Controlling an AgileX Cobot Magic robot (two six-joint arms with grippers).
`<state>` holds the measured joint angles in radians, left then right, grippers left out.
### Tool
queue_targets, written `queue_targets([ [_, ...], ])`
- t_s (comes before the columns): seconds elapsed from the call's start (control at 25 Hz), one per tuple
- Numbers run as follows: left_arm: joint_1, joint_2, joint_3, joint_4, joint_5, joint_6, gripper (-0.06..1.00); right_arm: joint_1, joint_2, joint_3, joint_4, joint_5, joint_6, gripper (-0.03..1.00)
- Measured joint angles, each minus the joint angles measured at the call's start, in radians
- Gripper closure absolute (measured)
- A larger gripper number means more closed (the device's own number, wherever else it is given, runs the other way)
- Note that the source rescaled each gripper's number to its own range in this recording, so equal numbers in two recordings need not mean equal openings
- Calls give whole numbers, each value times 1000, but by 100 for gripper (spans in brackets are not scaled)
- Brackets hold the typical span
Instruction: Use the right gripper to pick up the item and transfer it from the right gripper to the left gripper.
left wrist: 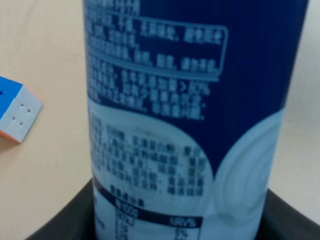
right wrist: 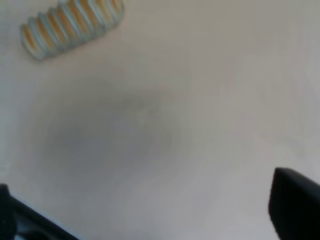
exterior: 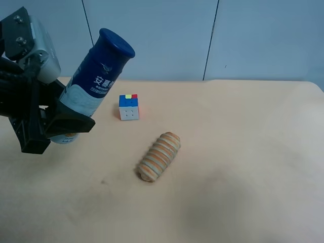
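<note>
The item point(exterior: 98, 71), a tall container with a dark blue cap and a white lower body, is held tilted above the table at the exterior high view's left. My left gripper point(exterior: 55, 124), black with a grey block at its wrist, is shut on its lower body. The left wrist view shows the item point(left wrist: 190, 100) filling the frame between the black fingers point(left wrist: 292, 215). My right gripper point(right wrist: 150, 215) is out of the exterior high view. In its own wrist view the fingertips point(right wrist: 295, 200) stand wide apart over bare table, with nothing between them.
A ribbed tan-and-orange roll point(exterior: 159, 156) lies on the beige table point(exterior: 243, 152) near the middle and shows in the right wrist view point(right wrist: 70, 25). A small colourful puzzle cube point(exterior: 128, 107) sits behind it, beside the item point(left wrist: 17, 112).
</note>
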<state>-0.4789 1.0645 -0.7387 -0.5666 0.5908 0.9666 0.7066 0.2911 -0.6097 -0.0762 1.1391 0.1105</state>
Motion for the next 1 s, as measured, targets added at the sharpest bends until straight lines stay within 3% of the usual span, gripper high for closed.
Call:
queue_targets([
  [0.2,0,0,0,0,0,0,94,0,-94,101,59,-60,-65,-3],
  [0.76,0,0,0,0,0,0,94,-7,-106,107,62,-65,-74,-3],
  [0.84,0,0,0,0,0,0,94,-58,-116,107,62,-65,-74,-3],
  [1.0,0,0,0,0,0,0,94,-262,-195,107,62,-68,-74,-3],
])
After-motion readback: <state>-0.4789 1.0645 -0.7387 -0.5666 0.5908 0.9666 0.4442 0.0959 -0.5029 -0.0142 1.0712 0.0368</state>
